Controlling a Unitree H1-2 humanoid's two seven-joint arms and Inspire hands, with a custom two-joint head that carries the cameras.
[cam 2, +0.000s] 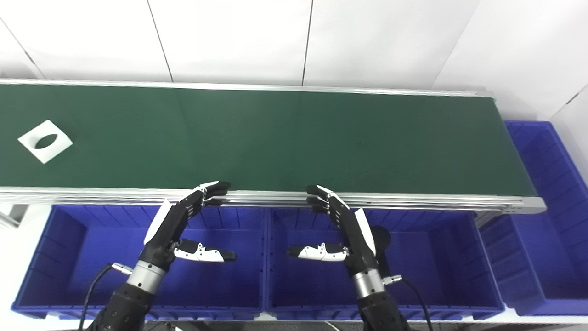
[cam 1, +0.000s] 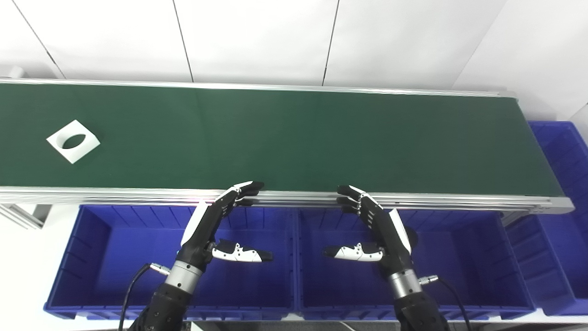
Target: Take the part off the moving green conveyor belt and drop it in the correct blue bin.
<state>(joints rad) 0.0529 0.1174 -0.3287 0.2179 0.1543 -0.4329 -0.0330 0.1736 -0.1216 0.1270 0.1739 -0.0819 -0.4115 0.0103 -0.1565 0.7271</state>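
Note:
A white square part [cam 1: 73, 141] with an oval hole lies flat on the green conveyor belt [cam 1: 294, 138] near its far left end. My left hand [cam 1: 216, 225] hovers open over the left blue bin [cam 1: 115, 276], fingertips at the belt's front rail. Over the middle blue bin [cam 1: 459, 276] my right hand [cam 1: 379, 225] is open too, fingers stretched toward the rail, thumb pointing inward. Both hands hold nothing and are far right of the part.
The belt's aluminium front rail [cam 1: 294, 198] runs just ahead of both hands. A third blue bin [cam 1: 565, 193] stands past the belt's right end. A dark round object [cam 2: 380, 236] shows in the middle bin behind my right hand. White wall panels stand behind the belt.

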